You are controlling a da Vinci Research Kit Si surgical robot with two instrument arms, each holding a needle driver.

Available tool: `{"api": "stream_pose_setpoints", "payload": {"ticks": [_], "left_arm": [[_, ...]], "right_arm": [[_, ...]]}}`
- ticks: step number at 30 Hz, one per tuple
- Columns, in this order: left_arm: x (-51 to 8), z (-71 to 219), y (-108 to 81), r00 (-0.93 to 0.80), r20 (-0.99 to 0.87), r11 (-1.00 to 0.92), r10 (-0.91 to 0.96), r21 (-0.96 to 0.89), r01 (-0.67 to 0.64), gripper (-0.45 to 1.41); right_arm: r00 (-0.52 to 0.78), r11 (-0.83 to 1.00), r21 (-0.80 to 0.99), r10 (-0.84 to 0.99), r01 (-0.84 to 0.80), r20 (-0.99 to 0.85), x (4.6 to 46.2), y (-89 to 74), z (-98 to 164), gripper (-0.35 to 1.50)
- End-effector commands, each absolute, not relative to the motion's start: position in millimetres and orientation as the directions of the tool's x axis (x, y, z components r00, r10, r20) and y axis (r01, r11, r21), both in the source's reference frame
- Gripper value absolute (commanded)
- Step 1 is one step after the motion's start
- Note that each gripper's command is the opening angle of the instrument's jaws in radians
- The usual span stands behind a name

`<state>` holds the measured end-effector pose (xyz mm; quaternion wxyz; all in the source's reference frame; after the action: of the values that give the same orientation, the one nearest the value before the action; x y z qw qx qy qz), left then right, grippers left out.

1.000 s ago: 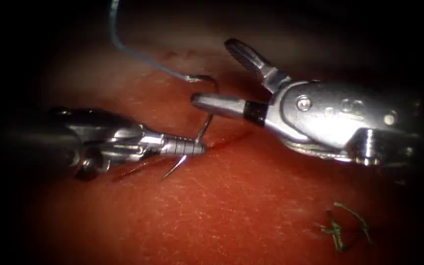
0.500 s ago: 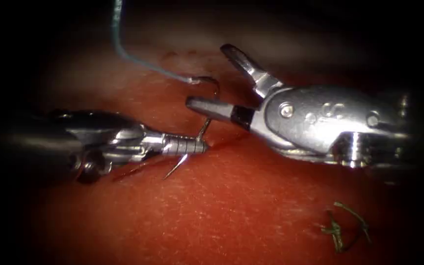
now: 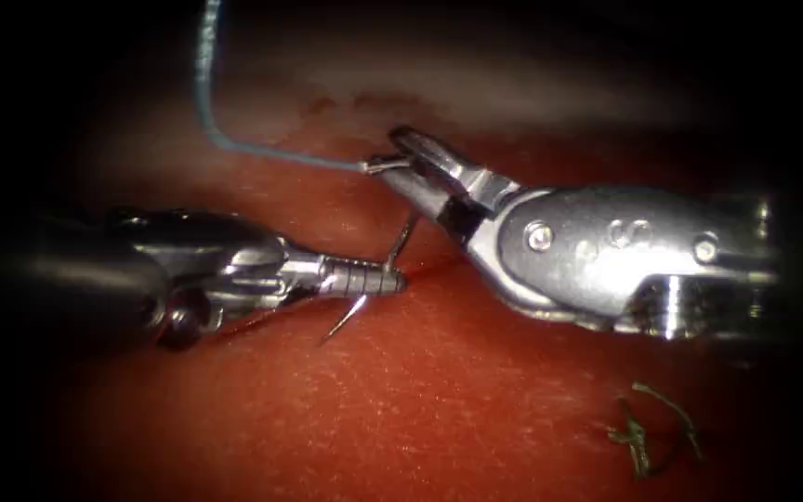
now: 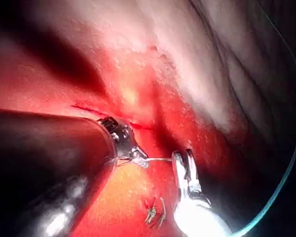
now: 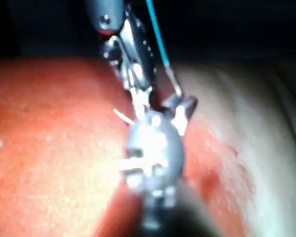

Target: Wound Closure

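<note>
- Left claw (image 3: 385, 280): closed on the needle (image 3: 398, 244) near its pointed end; the sharp tip juts out just below the claw, clear of the tissue (image 3: 439, 390). Also seen in the left wrist view (image 4: 140, 160) and the right wrist view (image 5: 138, 96).
- Right claw (image 3: 400, 158): narrowly open around the needle's tail end, right where the thread (image 3: 234, 149) joins. Seen again in the left wrist view (image 4: 183, 160) and the right wrist view (image 5: 180, 106).
- Needle: curved, spanning the gap between the two claws, its arc rising from the left claw up to the right claw. Clear of the tissue at both ends; whether any of the mid-curve touches the tissue cannot be told. Right wrist view shows it too (image 5: 175, 85).
- Thread: pale blue, running from the right claw away to the left claw's far side, then bending upward out of view. Seen also in the left wrist view (image 4: 286, 173) and the right wrist view (image 5: 158, 32).
- Cut (image 3: 434, 267): dark slit in the tissue, directly beneath the left claw's tip.
- Tissue: red and wet around both claws, paler beyond the right claw.
- Thread scraps (image 3: 648, 432): small greenish tangle lying on the tissue, well below the right claw, right of the cut. Left wrist view shows them near the right claw (image 4: 155, 213).
</note>
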<state>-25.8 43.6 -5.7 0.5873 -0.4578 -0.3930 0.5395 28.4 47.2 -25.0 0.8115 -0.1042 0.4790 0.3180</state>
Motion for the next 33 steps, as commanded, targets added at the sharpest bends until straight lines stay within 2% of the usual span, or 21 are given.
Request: {"api": "stream_pose_setpoints", "payload": {"ticks": [1, 2, 5, 12, 16, 17, 19, 26, 31, 33], "left_arm": [[-26.4, -5.0, 43.3, 0.1, -0.066, -0.037, 0.993, -0.962, -0.271, 0.55], [-26.4, -4.9, 43.4, 0.096, -0.083, -0.054, 0.992, -0.961, -0.273, 0.66], [-25.9, -4.6, 44.0, 0.083, -0.159, -0.132, 0.984, -0.955, -0.264, 0.77], [-22.7, -5.9, 42.8, 0.036, -0.244, -0.23, 0.969, -0.945, -0.234, 0.78], [-19.9, -6.6, 41.1, -0.024, -0.365, -0.36, 0.931, -0.902, -0.239, 0.72], [-19.1, -6.6, 40.3, -0.089, -0.475, -0.481, 0.876, -0.839, -0.256, 0.69], [-18.6, -6.4, 39.6, -0.16, -0.549, -0.571, 0.82, -0.777, -0.264, 0.64], [-18.8, -5.2, 36.3, -0.266, -0.607, -0.662, 0.749, -0.697, -0.275, 0.42], [-19.7, -3.8, 35.5, -0.279, -0.614, -0.674, 0.738, -0.678, -0.293, -0.01], [-19.7, -3.4, 35.6, -0.276, -0.616, -0.675, 0.738, -0.668, -0.314, -0.1]], "right_arm": [[0.338, 0.777, 0.138, 0.416, -0.614, -0.844, 28.5, 47.0, -24.4, -0.35], [0.338, 0.778, 0.138, 0.416, -0.613, -0.845, 28.4, 47.0, -24.4, -0.35], [0.342, 0.788, 0.132, 0.403, -0.601, -0.849, 27.7, 47.0, -24.2, -0.35], [0.314, 0.869, 0.196, 0.362, -0.454, -0.877, 27.2, 48.7, -22.3, -0.35], [0.256, 0.899, 0.228, 0.336, -0.374, -0.906, 27.8, 49.4, -21.0, -0.35], [0.237, 0.913, 0.241, 0.327, -0.331, -0.915, 28.3, 49.5, -20.3, -0.35], [0.216, 0.927, 0.25, 0.315, -0.279, -0.924, 28.7, 50.0, -19.7, -0.35], [0.145, 0.971, 0.238, 0.241, -0.037, -0.96, 31.5, 54.8, -17.2, -0.35], [0.081, 0.992, 0.076, 0.068, 0.103, -0.994, 34.4, 55.4, -15.4, -0.35], [0.067, 0.992, 0.006, -0.003, 0.124, -0.998, 35.2, 54.5, -15.0, -0.35]]}}
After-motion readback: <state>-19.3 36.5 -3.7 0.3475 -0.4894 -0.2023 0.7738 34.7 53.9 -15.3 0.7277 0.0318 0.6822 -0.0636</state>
